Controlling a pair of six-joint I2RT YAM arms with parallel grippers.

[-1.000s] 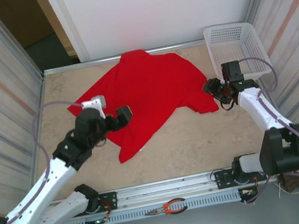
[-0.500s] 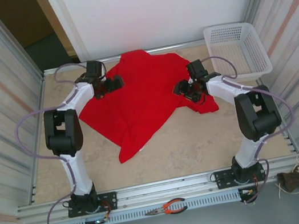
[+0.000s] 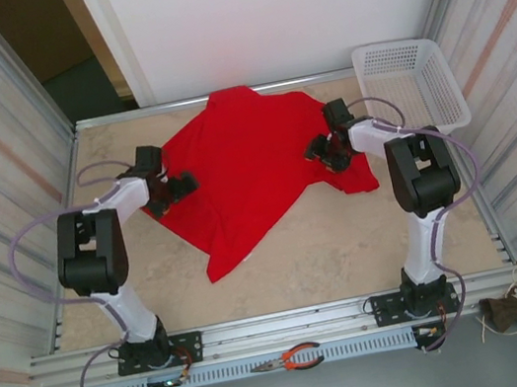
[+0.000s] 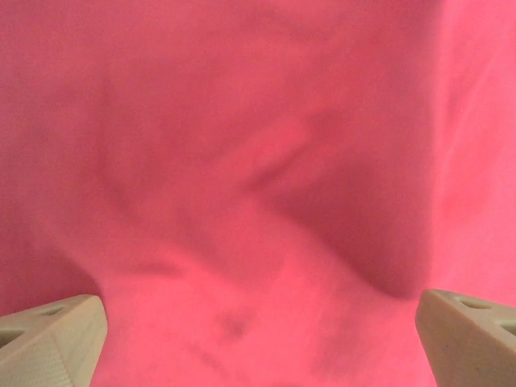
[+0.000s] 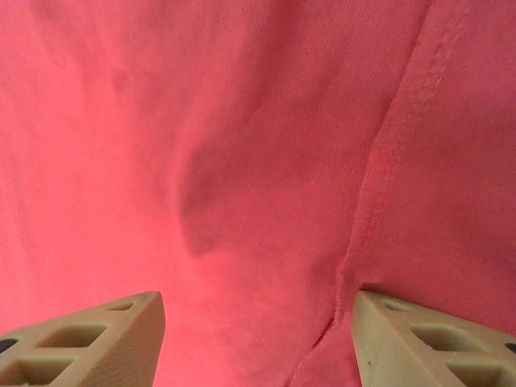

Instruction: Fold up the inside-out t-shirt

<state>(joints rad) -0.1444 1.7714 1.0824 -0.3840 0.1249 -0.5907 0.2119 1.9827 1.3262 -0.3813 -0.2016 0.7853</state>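
The inside-out t-shirt is bright red and lies spread and wrinkled over the back middle of the table, one corner pointing toward the front. My left gripper is low over the shirt's left edge. Its jaws stand wide open in the left wrist view, with red cloth lying loose between the fingertips. My right gripper is over the right sleeve area. It is open too, with a stitched seam running down toward its right finger.
A white mesh basket stands at the back right corner. Orange-handled pliers lie on the rail in front of the arm bases. Bare tabletop spans the front half, with pale striped, curtain-like walls on both sides.
The left gripper swung from the shirt's left side to the far left corner, then back to the left edge. The right gripper moved left from beside the basket onto the shirt's right part.
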